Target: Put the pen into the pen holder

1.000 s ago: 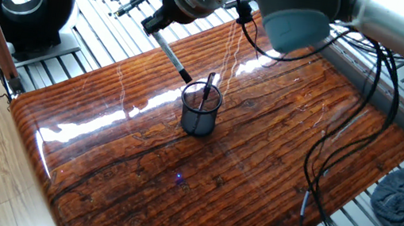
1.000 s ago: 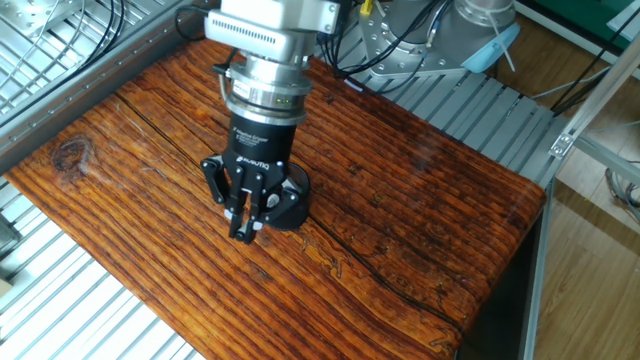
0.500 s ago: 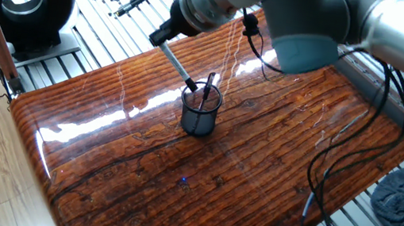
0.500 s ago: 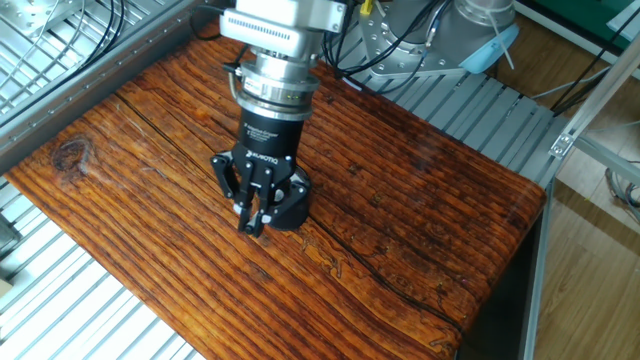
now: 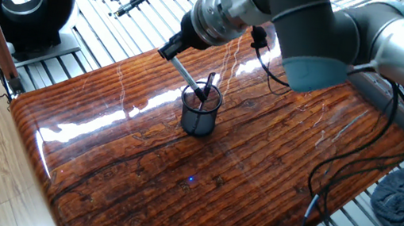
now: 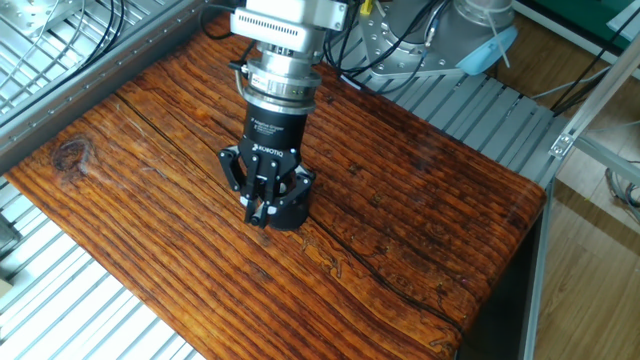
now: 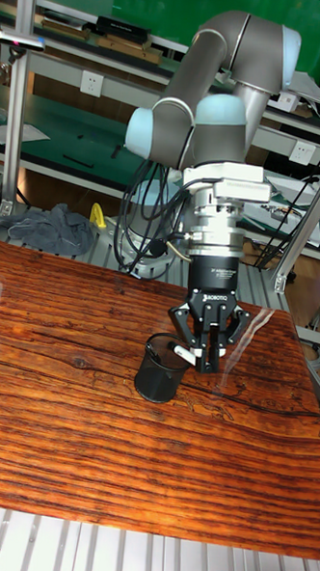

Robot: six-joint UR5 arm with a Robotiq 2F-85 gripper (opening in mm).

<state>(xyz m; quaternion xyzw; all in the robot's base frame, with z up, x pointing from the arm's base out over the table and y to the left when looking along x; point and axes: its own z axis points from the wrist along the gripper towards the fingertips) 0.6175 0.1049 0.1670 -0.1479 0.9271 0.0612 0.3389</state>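
Gripping the pen (image 5: 184, 74), your gripper (image 7: 200, 352) hangs tilted just above the holder (image 5: 200, 111), fingers clamped on the barrel. The pen slants down with its dark tip inside the rim, beside a thin dark pen (image 5: 208, 87) standing in the cup on the table (image 5: 273, 172).

Pen (image 5: 186, 76) tip inside pen holder (image 5: 200, 113)

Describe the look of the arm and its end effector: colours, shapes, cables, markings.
The arm is made of silver-grey metal tubes with pale blue joint caps. Black cables loop loosely alongside it. A ribbed silver wrist section leads to a black cylindrical end effector with white lettering on its body and two black linkage fingers.
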